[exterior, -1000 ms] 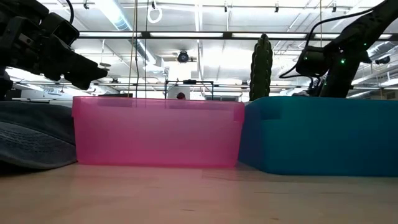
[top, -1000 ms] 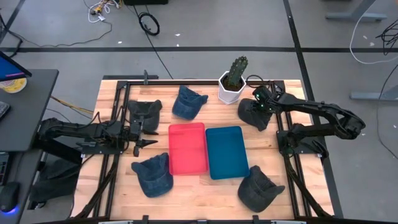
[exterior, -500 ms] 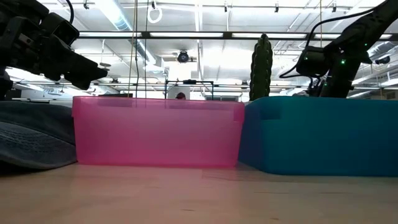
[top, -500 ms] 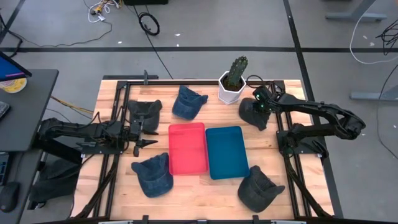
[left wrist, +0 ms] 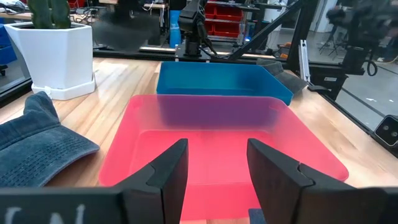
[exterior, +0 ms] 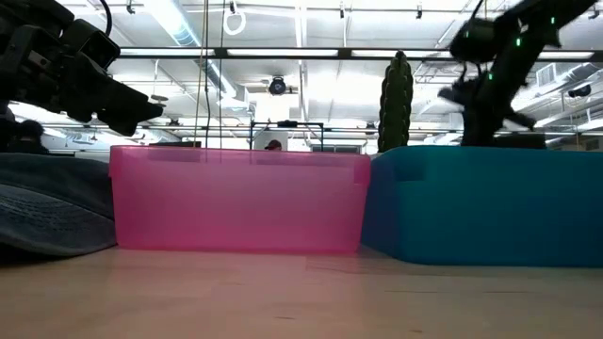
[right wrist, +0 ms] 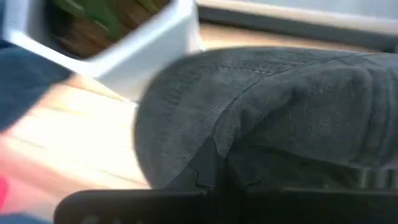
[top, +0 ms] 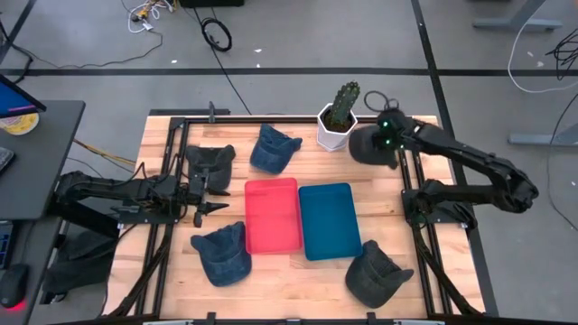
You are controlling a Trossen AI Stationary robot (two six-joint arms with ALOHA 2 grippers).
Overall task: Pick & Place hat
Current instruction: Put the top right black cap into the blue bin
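Five hats show from above; the right gripper (top: 386, 144) holds the dark grey hat (top: 368, 144) near the counter's (top: 271, 271) far right corner, beside the cactus pot (top: 335, 129). Left gripper (top: 200, 191) waits at the left edge. Right wrist view — jaws clenched on grey fabric. Left wrist view — jaws released over the red tray (left wrist: 217, 143).

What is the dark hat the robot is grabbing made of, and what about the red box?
The dark hat in the right gripper looks like soft washed cotton or denim: rows of stitching and folds show, with a matte surface. The red box looks like smooth, slightly see-through plastic, since the blue bin's edge shows faintly through its wall.
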